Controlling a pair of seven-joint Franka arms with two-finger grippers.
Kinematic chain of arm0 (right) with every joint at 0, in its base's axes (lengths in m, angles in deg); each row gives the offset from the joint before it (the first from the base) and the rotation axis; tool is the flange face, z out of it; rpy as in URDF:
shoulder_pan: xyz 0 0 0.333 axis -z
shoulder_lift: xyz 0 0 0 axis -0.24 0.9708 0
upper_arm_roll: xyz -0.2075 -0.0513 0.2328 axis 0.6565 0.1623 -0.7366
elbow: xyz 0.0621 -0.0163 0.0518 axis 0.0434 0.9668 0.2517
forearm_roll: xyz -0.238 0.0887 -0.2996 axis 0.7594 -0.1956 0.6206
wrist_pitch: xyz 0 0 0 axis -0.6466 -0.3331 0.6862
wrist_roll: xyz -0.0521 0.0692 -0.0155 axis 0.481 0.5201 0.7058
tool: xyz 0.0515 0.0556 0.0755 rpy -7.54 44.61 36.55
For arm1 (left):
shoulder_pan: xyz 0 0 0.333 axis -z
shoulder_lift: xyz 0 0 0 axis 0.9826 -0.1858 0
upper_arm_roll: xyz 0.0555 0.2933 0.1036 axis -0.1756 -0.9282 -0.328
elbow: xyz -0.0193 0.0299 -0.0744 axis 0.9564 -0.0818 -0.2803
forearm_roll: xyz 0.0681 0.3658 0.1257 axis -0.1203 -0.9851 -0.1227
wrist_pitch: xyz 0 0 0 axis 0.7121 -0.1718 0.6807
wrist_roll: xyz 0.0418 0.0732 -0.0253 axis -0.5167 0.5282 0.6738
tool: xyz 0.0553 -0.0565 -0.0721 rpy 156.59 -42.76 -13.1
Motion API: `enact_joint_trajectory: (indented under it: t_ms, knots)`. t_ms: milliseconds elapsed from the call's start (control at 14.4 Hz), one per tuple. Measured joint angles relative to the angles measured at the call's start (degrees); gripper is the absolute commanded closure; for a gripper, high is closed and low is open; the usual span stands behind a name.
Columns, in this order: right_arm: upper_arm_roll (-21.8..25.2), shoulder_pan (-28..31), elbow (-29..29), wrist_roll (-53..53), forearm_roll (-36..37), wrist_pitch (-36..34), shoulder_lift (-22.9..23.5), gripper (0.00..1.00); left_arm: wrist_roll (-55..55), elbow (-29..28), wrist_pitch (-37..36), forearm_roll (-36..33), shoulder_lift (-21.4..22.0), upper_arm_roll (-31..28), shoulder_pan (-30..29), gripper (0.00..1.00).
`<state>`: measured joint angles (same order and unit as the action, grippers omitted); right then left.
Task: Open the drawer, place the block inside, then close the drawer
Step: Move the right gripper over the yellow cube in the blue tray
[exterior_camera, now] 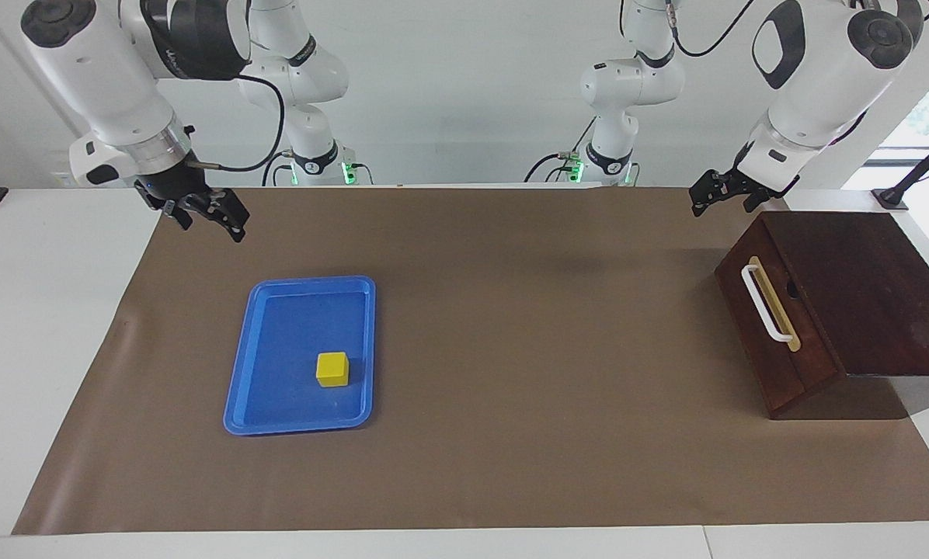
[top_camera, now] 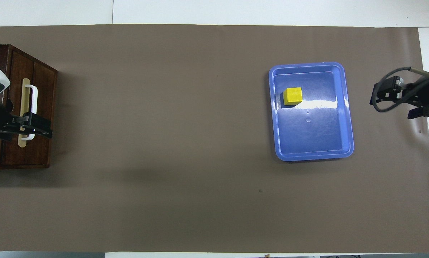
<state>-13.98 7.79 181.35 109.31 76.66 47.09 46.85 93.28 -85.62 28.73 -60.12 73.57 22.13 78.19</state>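
So nothing had really started yet; the left gripper [exterior_camera: 718, 194] hung open and empty over the robots' edge of the mat [exterior_camera: 511, 435], near the box's corner, and the right gripper [exterior_camera: 200, 215] hung open too over the mat's corner at the right arm's end. Farther out, the drawer [exterior_camera: 775, 326] sat fully shut at the left arm's end; the block [exterior_camera: 332, 369] was in the blue tray [exterior_camera: 235, 388] toward the right arm's end. Opening step, I'd say; the next move needs the right gripper on the block to grasp it.
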Motion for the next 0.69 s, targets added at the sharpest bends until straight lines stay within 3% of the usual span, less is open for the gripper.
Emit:
enact_joint_trajectory:
  t_ms: [416,693]
  knots:
    - [0.16,1.13,-5.51,30.79,-13.02,10.58,13.54,0.0,0.0,0.0,0.0,0.0,0.0,0.0,0.0,0.0]
    - [0.24,3.09,-5.56,37.59,-25.76,11.59,20.08,0.0,0.0,0.0,0.0,0.0,0.0,0.0,0.0,0.0]
